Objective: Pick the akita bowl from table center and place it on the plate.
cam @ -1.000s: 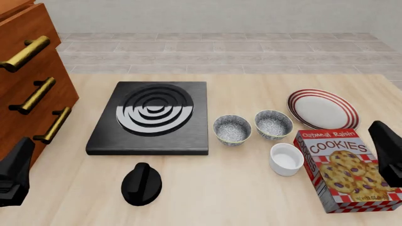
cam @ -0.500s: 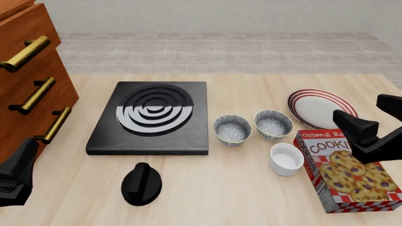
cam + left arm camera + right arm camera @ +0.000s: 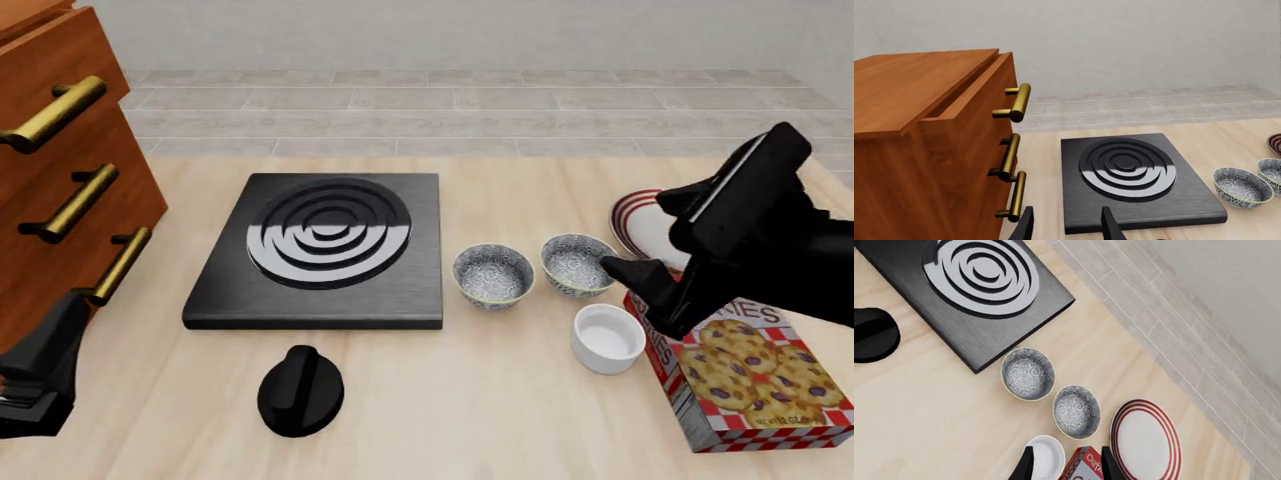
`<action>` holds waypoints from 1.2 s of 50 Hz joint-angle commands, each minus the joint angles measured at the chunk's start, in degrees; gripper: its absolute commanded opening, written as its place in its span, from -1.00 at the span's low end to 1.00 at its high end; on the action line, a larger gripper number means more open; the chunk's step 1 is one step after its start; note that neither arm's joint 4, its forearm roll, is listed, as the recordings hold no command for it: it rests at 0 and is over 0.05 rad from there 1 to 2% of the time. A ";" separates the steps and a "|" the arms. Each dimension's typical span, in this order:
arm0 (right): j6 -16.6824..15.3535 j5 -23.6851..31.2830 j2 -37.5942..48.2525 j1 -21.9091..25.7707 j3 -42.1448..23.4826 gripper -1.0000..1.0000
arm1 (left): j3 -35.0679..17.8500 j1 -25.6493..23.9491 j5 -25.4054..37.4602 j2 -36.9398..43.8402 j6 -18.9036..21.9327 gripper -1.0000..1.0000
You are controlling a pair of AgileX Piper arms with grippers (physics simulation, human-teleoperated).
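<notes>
Bowl (image 3: pixel 493 275) first: the one you want sits at table centre, just right of the black burner (image 3: pixel 318 250), with its near-identical twin (image 3: pixel 581 264) just beside it toward the plate (image 3: pixel 701 222). It looks like glazed ceramic, so judge it stiff, smooth and likely slippery, light enough for one arm but apt to chip if dropped. You probably do best to pinch the pale rim, one finger inside and one outside the wall, since the round body offers little else to hold. Your right gripper (image 3: pixel 1064 467) hangs above the twin and the cookie box (image 3: pixel 747 360) with fingers apart and nothing between them. Your left gripper (image 3: pixel 1066 226) is likewise spread and empty, low by the drawers (image 3: pixel 60 170).
</notes>
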 commanded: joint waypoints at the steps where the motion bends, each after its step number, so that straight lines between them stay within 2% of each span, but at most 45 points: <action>1: -8.51 2.50 11.31 6.31 -4.51 1.00 | 0.00 -0.02 -1.13 1.74 -1.71 1.00; 3: -11.27 1.75 13.37 7.06 -4.10 1.00 | 0.00 0.15 -1.52 2.12 -1.51 1.00; 5: -11.38 2.54 14.61 7.97 -5.57 1.00 | 0.01 0.24 -1.49 2.14 -1.54 1.00; 8: -13.38 3.26 16.94 10.07 -6.79 1.00 | 0.00 0.26 -1.14 1.78 -1.50 1.00; 11: -15.05 3.01 19.77 10.15 -7.94 1.00 | 0.00 0.59 -1.04 1.81 -1.74 1.00; 14: -19.36 2.21 22.79 10.58 -6.83 1.00 | 0.03 0.36 -0.68 1.36 -1.54 1.00; 17: -19.60 2.37 24.61 11.68 -8.11 1.00 | -0.01 0.07 -0.65 1.45 -1.25 1.00; 20: -21.72 1.35 26.02 10.40 -8.61 1.00 | -0.01 0.03 -0.90 1.75 -1.22 1.00; 24: -22.35 0.80 27.71 10.39 -9.13 1.00 | 0.01 -0.06 -1.00 2.04 -1.28 1.00; 26: -25.14 -1.01 28.18 9.76 -7.77 1.00 | 0.01 -0.02 -1.35 2.41 -1.30 1.00; 30: -26.36 -1.64 29.86 8.74 -7.85 1.00 | 0.01 0.01 -1.26 2.32 -0.85 1.00; 31: -28.10 -2.72 30.32 8.00 -6.97 1.00 | 0.01 -0.08 -0.92 1.89 0.43 1.00; 33: -28.11 -2.74 30.33 8.00 -6.95 1.00 | 0.01 -0.08 -0.86 1.83 0.43 1.00; 34: -29.65 -4.28 30.98 6.59 -6.68 1.00 | 0.01 -0.35 -0.73 1.76 0.49 1.00; 38: -29.76 -4.44 31.29 6.46 -7.04 1.00 | 0.01 -0.42 -0.94 1.98 0.20 1.00; 39: -31.26 -6.47 32.43 5.85 -6.63 1.00 | 0.01 -0.31 -1.07 2.18 0.24 1.00; 44: -32.47 -9.38 34.29 5.24 -6.82 1.00 | 0.02 -0.53 -1.58 2.82 0.18 1.00; 50: -35.90 -13.39 35.72 3.06 -5.65 1.00 | 0.02 -0.71 -1.36 2.69 0.21 1.00; 56: -34.68 -14.03 37.38 3.56 -7.42 1.00 | 0.02 -0.82 -1.43 2.90 0.12 1.00; 57: -33.26 -13.38 37.70 5.13 -8.21 1.00 | 0.02 -0.90 -1.44 2.96 0.10 1.00; 60: -33.34 -13.51 37.89 5.57 -8.47 1.00 | 0.02 -1.02 -1.49 3.00 0.05 1.00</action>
